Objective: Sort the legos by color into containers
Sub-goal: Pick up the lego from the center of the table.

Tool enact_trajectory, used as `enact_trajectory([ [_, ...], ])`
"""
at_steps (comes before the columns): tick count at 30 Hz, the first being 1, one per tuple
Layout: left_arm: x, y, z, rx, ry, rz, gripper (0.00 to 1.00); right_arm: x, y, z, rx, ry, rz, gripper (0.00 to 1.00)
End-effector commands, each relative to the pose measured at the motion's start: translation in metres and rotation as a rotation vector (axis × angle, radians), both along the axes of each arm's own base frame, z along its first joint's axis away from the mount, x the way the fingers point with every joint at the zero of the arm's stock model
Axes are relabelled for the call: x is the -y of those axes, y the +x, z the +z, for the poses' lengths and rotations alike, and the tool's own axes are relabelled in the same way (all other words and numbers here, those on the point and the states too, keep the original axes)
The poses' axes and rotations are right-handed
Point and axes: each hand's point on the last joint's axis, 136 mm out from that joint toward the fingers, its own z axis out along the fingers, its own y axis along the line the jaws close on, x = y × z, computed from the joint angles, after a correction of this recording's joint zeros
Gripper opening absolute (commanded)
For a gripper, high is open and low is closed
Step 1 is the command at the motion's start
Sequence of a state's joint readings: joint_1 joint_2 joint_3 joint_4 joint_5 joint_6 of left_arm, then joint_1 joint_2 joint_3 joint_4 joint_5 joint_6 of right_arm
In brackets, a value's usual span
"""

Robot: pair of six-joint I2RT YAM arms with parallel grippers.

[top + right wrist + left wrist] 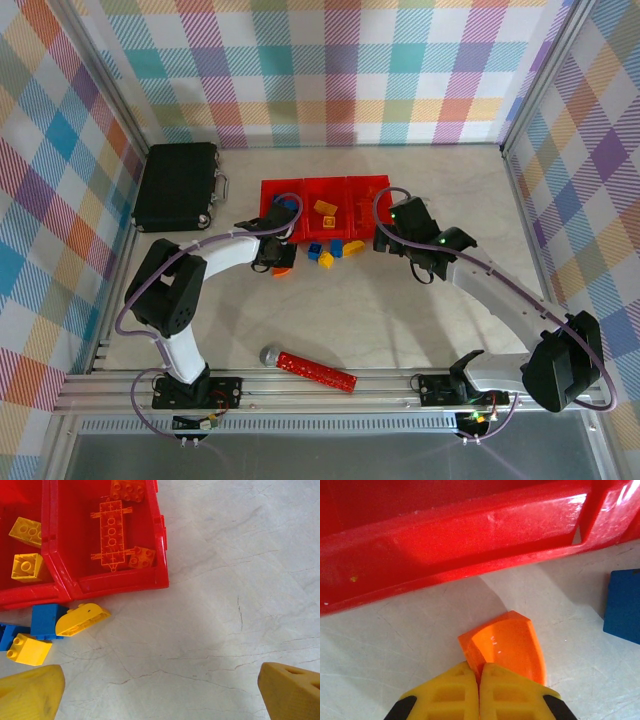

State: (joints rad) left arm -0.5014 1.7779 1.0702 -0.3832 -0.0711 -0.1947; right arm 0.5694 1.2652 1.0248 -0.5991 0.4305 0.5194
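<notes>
Pinching the curved orange lego (507,645) edgewise, seemingly, the left tool (479,674) can lift it into the containers (445,545); right tool (160,690) hangs spread.

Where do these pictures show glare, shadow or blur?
Left wrist view: white glare on the red bins, a soft shadow below their wall, the left gripper blurred. Right wrist view: table sharp, fingers of the right gripper blurred. Top view: even light.
</notes>
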Motion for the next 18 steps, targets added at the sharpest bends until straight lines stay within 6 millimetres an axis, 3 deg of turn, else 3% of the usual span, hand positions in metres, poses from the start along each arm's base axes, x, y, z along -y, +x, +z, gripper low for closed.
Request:
enact_trajectory([
  [1, -0.011, -0.025, -0.007, -0.091, 0.020, 0.018, 0.00, 0.003, 0.003, 0.003, 0.010, -0.004, -0.013, 0.99],
  [5, 0.004, -0.026, 0.027, -0.033, -0.060, 0.026, 0.00, 0.004, 0.002, 0.004, 0.016, -0.009, -0.012, 0.99],
  [12, 0.059, -0.025, 0.116, 0.158, -0.189, -0.055, 0.00, 0.012, 0.002, 0.014, 0.042, -0.043, -0.020, 0.99],
  [15, 0.078, -0.013, 0.150, 0.238, -0.282, -0.043, 0.00, 0.015, 0.000, 0.020, 0.061, -0.039, -0.025, 0.99],
  [18, 0.096, 0.009, 0.173, 0.305, -0.350, -0.027, 0.00, 0.015, -0.005, 0.022, 0.057, -0.023, -0.021, 0.99],
])
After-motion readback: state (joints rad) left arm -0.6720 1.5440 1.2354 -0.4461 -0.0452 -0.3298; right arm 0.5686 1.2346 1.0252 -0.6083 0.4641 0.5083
